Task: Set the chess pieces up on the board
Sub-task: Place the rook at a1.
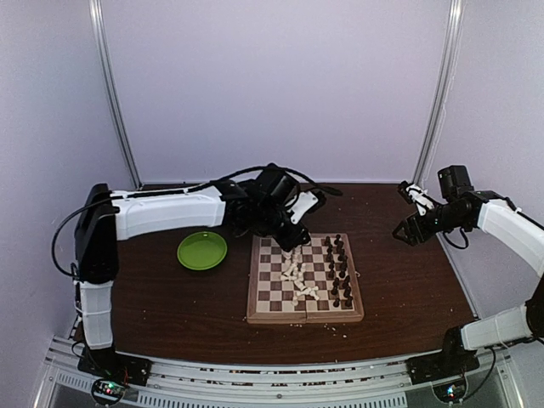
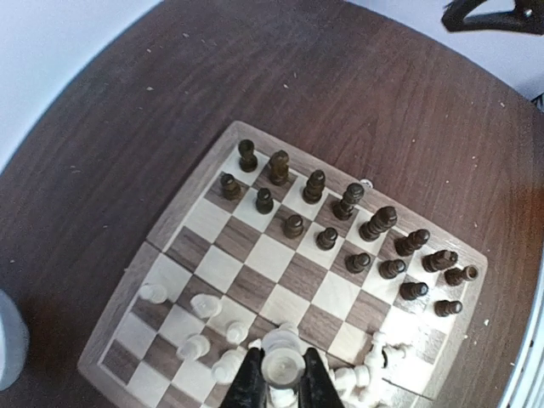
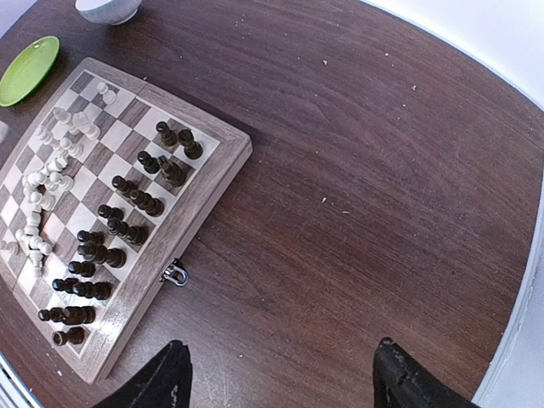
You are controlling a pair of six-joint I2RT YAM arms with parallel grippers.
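Note:
The wooden board lies in the middle of the table. Dark chess pieces stand in two rows along its right side. White pieces are strewn over its middle, several lying on their sides. My left gripper hangs over the board's far left part, shut on a white piece seen from the top; more white pieces stand or lie around it. The dark rows are beyond. My right gripper is open with nothing in it, above bare table right of the board.
A green plate sits left of the board. A white bowl shows at the top edge of the right wrist view. A metal clasp sticks out from the board's side. Pale crumbs dot the dark table.

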